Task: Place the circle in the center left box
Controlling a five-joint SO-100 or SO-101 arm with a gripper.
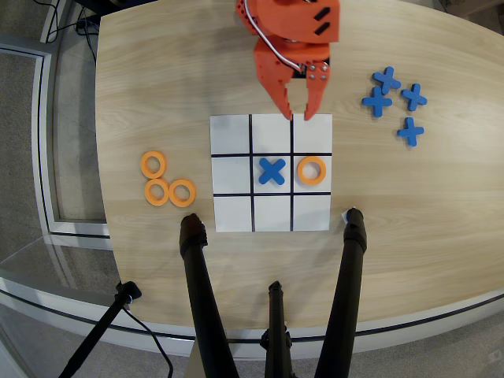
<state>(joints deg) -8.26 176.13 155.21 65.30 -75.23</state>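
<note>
1. The small flat orange plastic ring lay flat inside the white square cell at the right end of the middle row of the paper grid, as the overhead view showed it, clear of the black lines around that cell.
2. The middle cell just to its left held a blue X-shaped plastic cross; a black line ran between the two pieces, which did not touch.
3. The other seven cells of the white paper three-by-three grid held nothing.
4. The orange arm's jaws hung over the grid's top edge, near the line between the top middle and top right cells, well apart from the ring. They stood slightly parted at the tips and held nothing.
5. Three more orange rings sat in a close cluster on the light wooden desk to the left of the grid.
6. Four more blue crosses lay grouped on the desk to the upper right of the grid.
7. Black tripod legs rose from the bottom of the view, below the grid.
</note>
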